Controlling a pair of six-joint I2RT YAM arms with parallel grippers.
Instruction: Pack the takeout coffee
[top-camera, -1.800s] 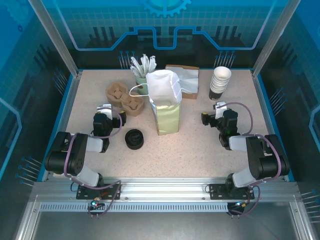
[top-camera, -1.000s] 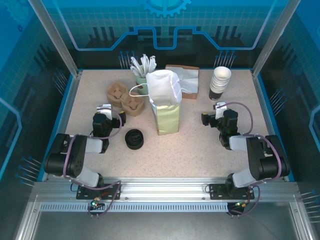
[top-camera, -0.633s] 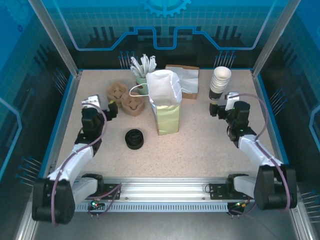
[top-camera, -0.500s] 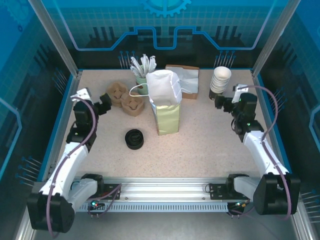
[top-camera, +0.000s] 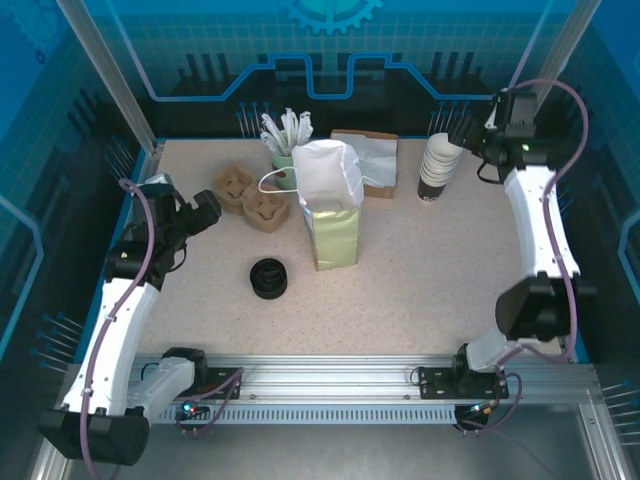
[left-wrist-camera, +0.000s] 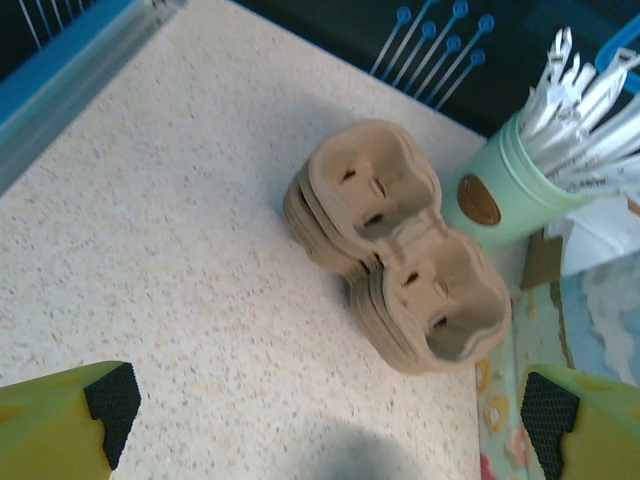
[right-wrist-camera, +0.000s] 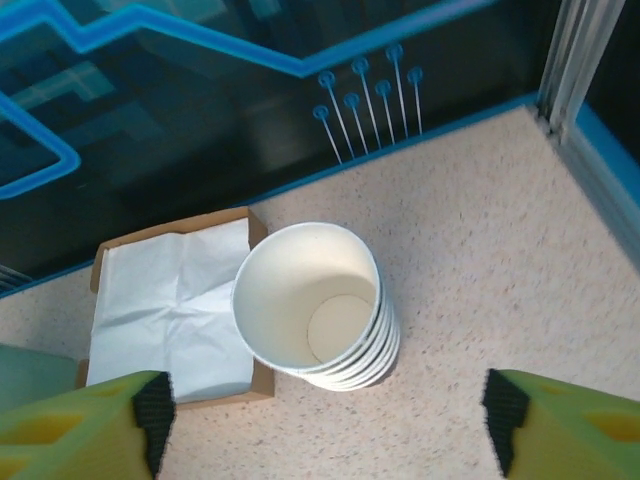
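- The left gripper (left-wrist-camera: 330, 405) hangs above the left side of the speckled table (top-camera: 420, 290), its fingers (left-wrist-camera: 70, 425) spread wide and holding nothing.
- Ahead of it in the left wrist view lies a stack of brown pulp cup carriers (left-wrist-camera: 390, 250), each with two hollows. A mint-green holder (left-wrist-camera: 495, 195) packed with white wrapped sticks stands just beside the stack's far end.
- The right gripper (right-wrist-camera: 325, 410) hangs over the far right corner, its yellow-green fingers (right-wrist-camera: 90, 425) likewise wide apart and empty. The stack of lidless white cups (right-wrist-camera: 320, 310) stands upright on the table below — between the two fingers in the right wrist view, but touching neither.
- Just left of the cups in that view sits a shallow cardboard box (right-wrist-camera: 254, 226) of white napkins.
- At mid-table the pale green paper bag (top-camera: 336, 238) stands upright, its white top puffed up, with the carriers and holder to its left rear.
- A low black stack of lids (top-camera: 268, 278) sits alone on the table near the bag's front left — well apart from both grippers.
- Where the takeout coffee stands cannot be told from these views.
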